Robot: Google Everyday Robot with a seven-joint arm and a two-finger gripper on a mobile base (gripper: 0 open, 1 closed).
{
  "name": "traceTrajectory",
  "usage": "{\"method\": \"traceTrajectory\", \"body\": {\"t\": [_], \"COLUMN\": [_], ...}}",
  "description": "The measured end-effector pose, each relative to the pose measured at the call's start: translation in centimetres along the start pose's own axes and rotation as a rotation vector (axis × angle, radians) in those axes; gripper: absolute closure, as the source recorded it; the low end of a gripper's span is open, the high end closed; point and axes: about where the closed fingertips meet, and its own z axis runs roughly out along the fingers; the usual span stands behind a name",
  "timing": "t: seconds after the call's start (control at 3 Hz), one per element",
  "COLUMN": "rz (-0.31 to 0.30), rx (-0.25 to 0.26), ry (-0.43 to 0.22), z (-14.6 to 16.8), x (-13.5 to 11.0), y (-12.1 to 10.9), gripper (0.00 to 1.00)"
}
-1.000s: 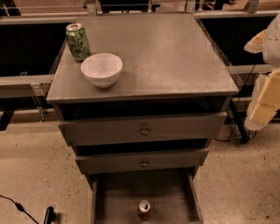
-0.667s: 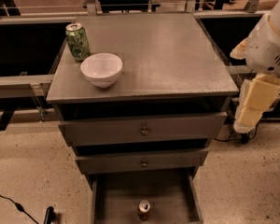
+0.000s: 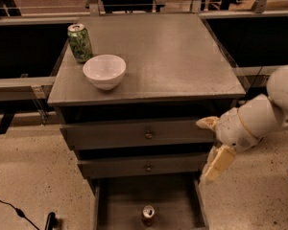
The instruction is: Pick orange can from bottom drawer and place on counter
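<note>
The orange can (image 3: 148,215) stands upright in the open bottom drawer (image 3: 122,200), near its front middle; its silver top shows. The counter (image 3: 177,51) is the grey cabinet top above. My gripper (image 3: 205,150), with cream-coloured fingers (image 3: 217,163), hangs at the cabinet's right front corner, level with the two upper drawers. It is above and to the right of the can, apart from it. The fingers stand apart, and nothing is between them.
A green patterned can (image 3: 80,42) and a white bowl (image 3: 104,71) stand on the counter's left side. Two shut upper drawers with brass knobs (image 3: 149,134) sit above the open one. A black cable (image 3: 19,211) lies on the floor at left.
My arm has swung down and to the left, from beside the counter's right edge to the cabinet's right front corner, closer to the open bottom drawer. The can has not moved.
</note>
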Motion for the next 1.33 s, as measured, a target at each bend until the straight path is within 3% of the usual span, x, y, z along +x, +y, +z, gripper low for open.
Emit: {"method": "traceTrajectory", "body": {"t": [0.33, 0.67, 1.0, 1.33], "rz": [0.046, 0.102, 0.077, 0.042], "rx": [0.035, 0.038, 0.066, 0.122], "ry": [-0.304, -0.423, -0.365, -0.364], "z": [2.7, 2.1, 4.4, 9.8], "x": [0.3, 0.0, 0.5, 2.6], "y": [-0.2, 0.2, 0.8, 3.2], "gripper": [0.0, 0.0, 0.0, 0.0]}}
